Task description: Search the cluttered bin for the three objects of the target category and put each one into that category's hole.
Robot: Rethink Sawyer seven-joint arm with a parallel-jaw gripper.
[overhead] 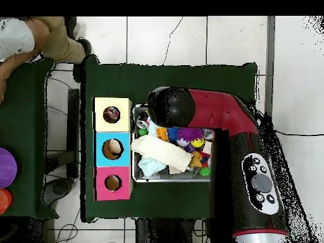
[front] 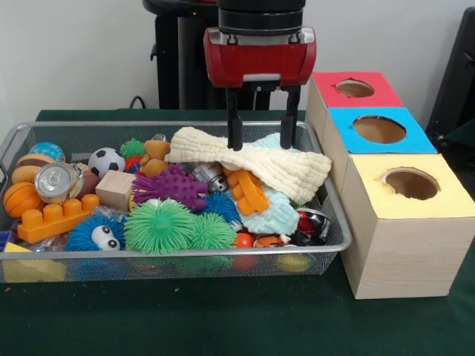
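Observation:
The wire mesh bin (front: 89, 127) is full of mixed toys. No knotted rope toy shows among them in either view. My gripper (front: 262, 139) hangs open over the bin's front right part. Its two black fingers (front: 234, 133) hang nearer the front camera than a cream knitted cloth (front: 252, 162), with the tips well above the toys. The yellow-faced box's round hole (front: 410, 183) is at the right, nearest the camera. In the overhead view my arm (overhead: 190, 107) hides the gripper. The cream cloth (overhead: 158, 152) lies beside the boxes, and something mottled shows inside the yellow box's hole (overhead: 112, 114).
The blue-faced box (front: 378, 129) and red-faced box (front: 355, 88) stand behind the yellow one. The bin holds a green spiky ball (front: 159, 226), a purple spiky ball (front: 172, 185), orange bricks (front: 56, 219), a can (front: 58, 180) and a pale blue cloth (front: 274, 215). A person (overhead: 38, 38) is at the overhead view's top left.

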